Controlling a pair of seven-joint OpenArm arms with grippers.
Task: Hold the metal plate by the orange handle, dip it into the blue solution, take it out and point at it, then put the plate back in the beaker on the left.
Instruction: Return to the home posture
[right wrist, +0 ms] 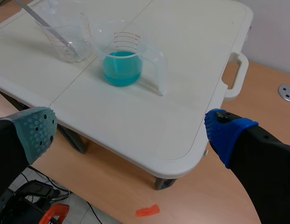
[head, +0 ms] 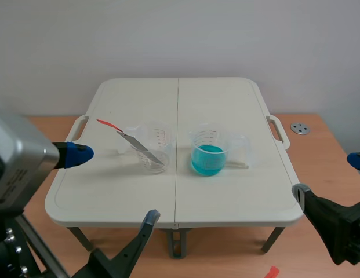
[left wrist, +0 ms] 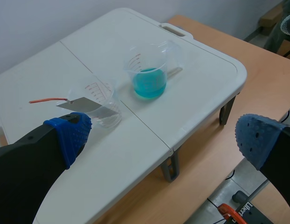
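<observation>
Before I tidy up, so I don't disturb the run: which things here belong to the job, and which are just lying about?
Job: metal plate, its orange handle, the clear beaker holding it, the beaker of blue solution.
Lying about: round metal disc on the wooden surface.

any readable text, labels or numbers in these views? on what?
"Libr": white letters on a black part near the floor, left wrist view; the rest is cut off.
Red scale marks and numbers on the left beaker: too small to read.
Red scale marks on the beaker with blue solution: too small to read.
</observation>
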